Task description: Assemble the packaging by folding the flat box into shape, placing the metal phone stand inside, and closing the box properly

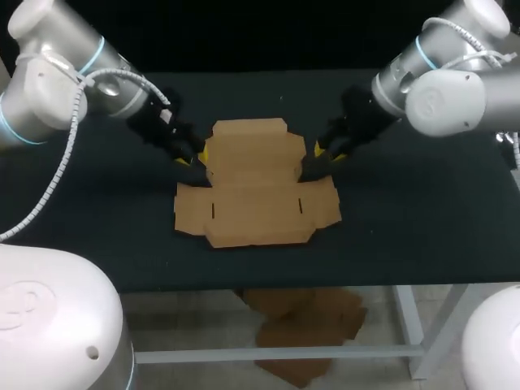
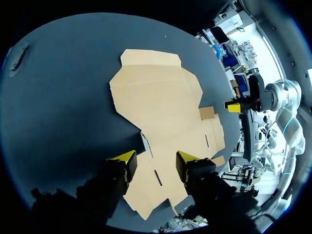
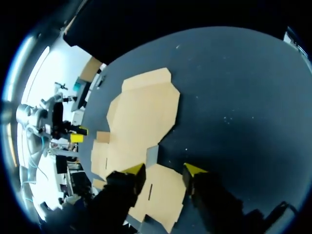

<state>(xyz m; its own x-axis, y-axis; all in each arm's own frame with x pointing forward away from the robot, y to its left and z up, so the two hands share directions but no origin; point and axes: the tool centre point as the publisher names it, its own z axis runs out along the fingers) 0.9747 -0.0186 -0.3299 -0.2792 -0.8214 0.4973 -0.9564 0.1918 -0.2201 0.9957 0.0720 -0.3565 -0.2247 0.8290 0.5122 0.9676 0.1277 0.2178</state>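
Observation:
A flat brown cardboard box (image 1: 256, 183) lies unfolded in the middle of the dark table, with flaps spread to all sides. My left gripper (image 1: 197, 154) hangs at the box's left edge, my right gripper (image 1: 317, 158) at its right edge. In the left wrist view the left gripper (image 2: 156, 160) is open just above a side flap of the box (image 2: 156, 102), touching nothing I can make out. In the right wrist view the right gripper (image 3: 165, 170) stands open in the same way over the opposite flap of the box (image 3: 144, 112). A small grey object, likely the metal phone stand, lies at the table's far left edge.
The dark table top (image 1: 97, 244) extends mostly bare to the left, right and front of the box. Both arms slant in from the back corners, leaving the near side of the box uncovered.

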